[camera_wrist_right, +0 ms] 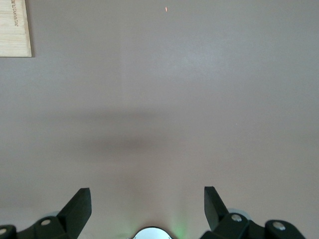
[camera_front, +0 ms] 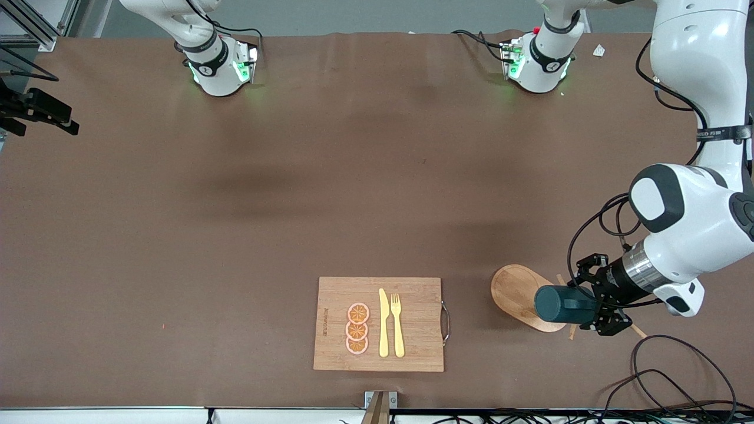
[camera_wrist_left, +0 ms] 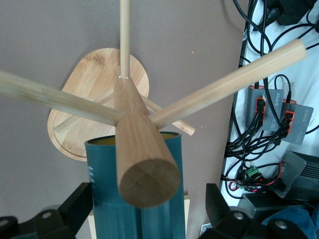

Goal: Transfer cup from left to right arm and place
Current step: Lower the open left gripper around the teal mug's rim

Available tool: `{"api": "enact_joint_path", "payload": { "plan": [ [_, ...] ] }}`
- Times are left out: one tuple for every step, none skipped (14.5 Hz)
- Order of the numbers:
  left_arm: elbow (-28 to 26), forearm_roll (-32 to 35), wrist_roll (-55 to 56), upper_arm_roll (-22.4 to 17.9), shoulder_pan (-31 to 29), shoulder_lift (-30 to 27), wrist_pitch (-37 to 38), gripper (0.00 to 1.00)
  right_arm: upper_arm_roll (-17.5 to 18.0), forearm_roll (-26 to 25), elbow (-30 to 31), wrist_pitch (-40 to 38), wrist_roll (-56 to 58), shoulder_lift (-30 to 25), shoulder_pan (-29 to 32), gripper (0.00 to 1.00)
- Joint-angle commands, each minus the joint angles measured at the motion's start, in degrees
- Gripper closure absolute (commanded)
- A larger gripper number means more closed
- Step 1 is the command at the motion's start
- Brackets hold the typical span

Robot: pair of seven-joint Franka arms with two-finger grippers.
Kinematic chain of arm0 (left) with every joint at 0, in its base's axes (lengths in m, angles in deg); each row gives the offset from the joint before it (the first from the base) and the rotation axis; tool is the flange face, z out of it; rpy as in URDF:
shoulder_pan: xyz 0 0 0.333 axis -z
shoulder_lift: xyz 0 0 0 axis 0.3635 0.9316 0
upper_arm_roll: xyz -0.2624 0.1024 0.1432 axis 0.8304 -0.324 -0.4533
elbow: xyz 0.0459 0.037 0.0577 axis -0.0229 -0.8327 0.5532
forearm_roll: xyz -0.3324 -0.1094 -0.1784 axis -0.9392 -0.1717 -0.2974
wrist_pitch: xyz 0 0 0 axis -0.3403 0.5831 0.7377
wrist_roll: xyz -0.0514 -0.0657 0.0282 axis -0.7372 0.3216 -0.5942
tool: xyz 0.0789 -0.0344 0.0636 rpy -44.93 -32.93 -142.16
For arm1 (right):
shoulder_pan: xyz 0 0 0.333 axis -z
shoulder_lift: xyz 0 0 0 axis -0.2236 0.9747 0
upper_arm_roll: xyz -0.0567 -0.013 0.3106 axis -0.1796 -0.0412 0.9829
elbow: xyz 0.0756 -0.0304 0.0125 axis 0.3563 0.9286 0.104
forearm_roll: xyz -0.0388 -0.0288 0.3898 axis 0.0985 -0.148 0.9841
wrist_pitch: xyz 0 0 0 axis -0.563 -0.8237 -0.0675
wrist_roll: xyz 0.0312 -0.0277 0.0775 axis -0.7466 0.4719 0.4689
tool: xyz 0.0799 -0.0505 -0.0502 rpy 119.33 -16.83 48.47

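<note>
The cup (camera_front: 564,304) lies sideways between the left claw's (camera_front: 596,301) spread fingers; the right claw (camera_wrist_right: 147,205) waits, spread.

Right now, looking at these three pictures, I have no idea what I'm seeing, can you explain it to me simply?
These are two white robot arms bolted to a brown table, each ending in a two-finger gripper.

The wide picture is taken from a high camera facing the robots. The other two come from small cameras on the arms' wrists, looking down past the black fingers.

On the table lies a wooden cutting board with three orange slices, a yellow knife and a fork. Toward the left arm's end is a wooden peg stand on an oval base.

The left gripper has its open fingers on either side of a dark teal cup at that stand; it has not closed on it. The right gripper waits open over bare table, holding nothing.
</note>
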Motion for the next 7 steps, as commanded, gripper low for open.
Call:
{"api": "enact_joint_path", "payload": {
  "plan": [
    [1.32, -0.78, 0.69, 0.03, 0.27, 1.03, -0.65, 0.0, -0.02, -0.04, 0.35, 0.0, 0.5, -0.67, 0.23, 0.0],
    [1.32, -0.78, 0.69, 0.03, 0.27, 1.3, -1.0, 0.0, -0.02, -0.13, 0.35, -0.08, 0.5, -0.67, 0.32, 0.0],
    [1.32, -0.78, 0.69, 0.03, 0.27, 1.47, -1.09, 0.0, -0.02, -0.13, 0.35, 0.0, 0.5, -0.67, 0.32, 0.0],
    [1.32, -0.78, 0.69, 0.12, 0.27, 1.74, -1.09, 0.0, -0.02, -0.13, 0.35, 0.0, 0.5, -0.67, 0.32, 0.0],
    [1.32, -0.78, 0.69, 0.12, 0.27, 1.83, -1.09, 0.0, -0.02, -0.13, 0.35, -0.08, 0.5, -0.67, 0.32, 0.0],
    [1.24, -0.78, 0.69, 0.12, 0.36, 1.91, -1.18, 0.0, -0.02, -0.13, 0.35, 0.0, 0.5, -0.76, 0.32, 0.0],
    [1.24, -0.87, 0.69, 0.12, 0.45, 2.0, -1.18, 0.0, -0.02, -0.13, 0.35, 0.0, 0.5, -0.67, 0.23, 0.0]
  ]
}}
